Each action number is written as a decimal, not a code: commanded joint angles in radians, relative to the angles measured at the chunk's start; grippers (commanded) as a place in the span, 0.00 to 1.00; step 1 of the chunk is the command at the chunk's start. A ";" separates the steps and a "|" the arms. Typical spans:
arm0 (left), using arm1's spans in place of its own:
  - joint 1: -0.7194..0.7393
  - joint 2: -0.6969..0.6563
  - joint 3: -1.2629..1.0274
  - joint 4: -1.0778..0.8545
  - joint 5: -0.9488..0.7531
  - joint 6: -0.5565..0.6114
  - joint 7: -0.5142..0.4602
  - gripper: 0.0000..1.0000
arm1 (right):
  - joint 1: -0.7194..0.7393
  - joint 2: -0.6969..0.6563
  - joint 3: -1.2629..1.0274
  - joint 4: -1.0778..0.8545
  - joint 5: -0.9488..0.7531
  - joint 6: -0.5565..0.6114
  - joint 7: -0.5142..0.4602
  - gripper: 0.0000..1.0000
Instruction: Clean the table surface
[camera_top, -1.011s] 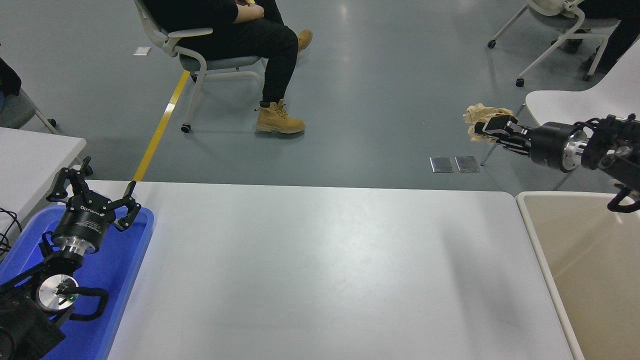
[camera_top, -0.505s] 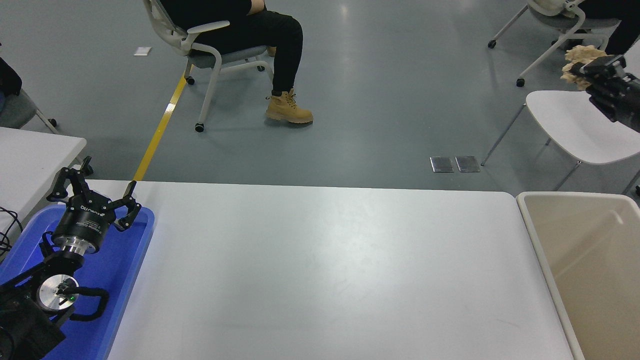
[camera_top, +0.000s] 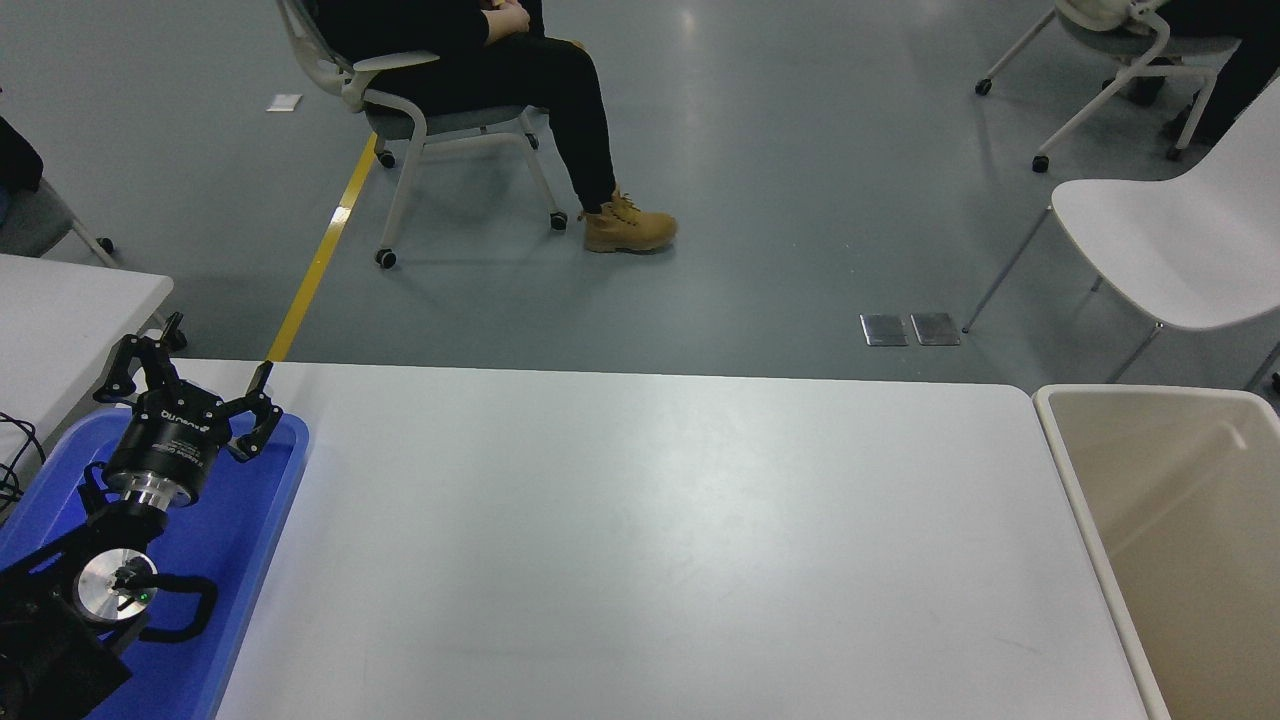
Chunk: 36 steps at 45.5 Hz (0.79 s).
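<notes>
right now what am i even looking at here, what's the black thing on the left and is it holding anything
This is one picture, taken from a camera high on a robot and looking down over its work area. The big white table surface fills most of the view, and nothing lies on it. The black thing at the lower left is the robot's left hand; its fingers are spread open and it holds nothing. It hangs over a blue tray at the table's left end. The robot's right arm is out of the picture. At the right edge stands a beige bin. Beyond the table is grey floor, where a person sits on a wheeled chair, and a white chair stands empty.
</notes>
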 joint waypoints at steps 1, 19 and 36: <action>0.000 -0.001 0.000 0.000 0.000 0.000 0.000 1.00 | -0.042 0.001 0.008 -0.013 0.031 -0.075 -0.188 0.00; 0.000 0.001 0.000 0.000 0.000 0.000 0.000 1.00 | -0.117 0.018 0.007 -0.013 0.031 -0.130 -0.272 0.00; 0.000 0.001 0.000 0.000 0.000 0.000 0.000 1.00 | -0.255 0.113 0.007 -0.012 0.018 -0.133 -0.264 0.00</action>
